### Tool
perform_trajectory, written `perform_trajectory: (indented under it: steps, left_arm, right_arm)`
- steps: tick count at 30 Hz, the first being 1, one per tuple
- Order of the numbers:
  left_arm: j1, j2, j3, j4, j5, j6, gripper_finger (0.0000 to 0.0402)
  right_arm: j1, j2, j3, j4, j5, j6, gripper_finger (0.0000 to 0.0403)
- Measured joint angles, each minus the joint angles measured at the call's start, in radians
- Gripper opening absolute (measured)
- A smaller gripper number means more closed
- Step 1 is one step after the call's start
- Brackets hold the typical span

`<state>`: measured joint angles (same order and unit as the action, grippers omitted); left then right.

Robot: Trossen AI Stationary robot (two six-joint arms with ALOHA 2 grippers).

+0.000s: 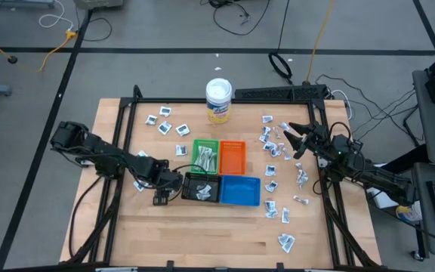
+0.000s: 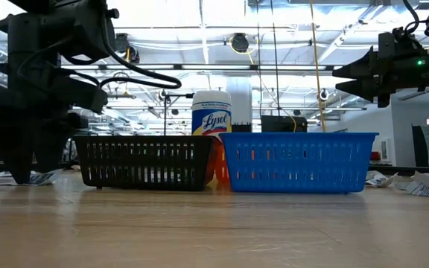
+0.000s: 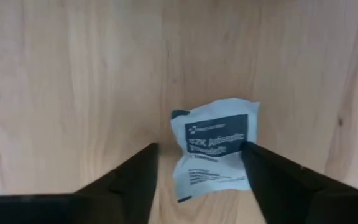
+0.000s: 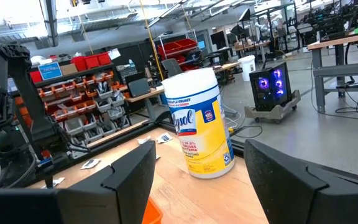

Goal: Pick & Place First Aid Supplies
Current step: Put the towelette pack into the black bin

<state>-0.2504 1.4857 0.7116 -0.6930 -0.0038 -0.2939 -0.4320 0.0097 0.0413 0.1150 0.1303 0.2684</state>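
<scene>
Straddling a packet [image 3: 213,149] on bare table [image 3: 73,74] left of the black tray [image 1: 201,187], the left gripper [image 3: 199,180] stood with fingers apart, nothing held; 1 finger overlapped an edge and might pin or skid it. Its long axis seemed to run along the fingers, tilted slightly. The right gripper [image 1: 296,140] hovered wide, empty.

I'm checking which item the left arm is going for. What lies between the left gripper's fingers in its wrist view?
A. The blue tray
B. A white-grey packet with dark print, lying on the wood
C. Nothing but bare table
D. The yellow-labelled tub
B: in the left wrist view a printed packet lies flat on the wooden table between the fingers of the left gripper, which stand apart on either side of it.
</scene>
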Motion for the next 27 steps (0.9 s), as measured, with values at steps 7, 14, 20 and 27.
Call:
perform_trajectory:
  steps: [7, 14, 20, 27]
  left_arm:
    - [0.000, 0.000, -0.001, -0.008, 0.007, -0.017, 0.0045]
    - [0.000, -0.044, 0.022, -0.146, 0.024, -0.049, 0.0015]
    - [0.008, -0.071, 0.111, -0.337, 0.010, -0.045, 0.0011]
    - [0.010, -0.052, 0.241, -0.442, 0.001, -0.030, 0.0008]
  right_arm:
    - [0.000, 0.000, 0.000, 0.000, 0.000, 0.000, 0.0242]
    - [0.000, 0.000, 0.000, 0.000, 0.000, 0.000, 0.0242]
    - [0.000, 0.000, 0.000, 0.000, 0.000, 0.000, 0.0243]
    - [0.000, 0.000, 0.000, 0.000, 0.000, 0.000, 0.0243]
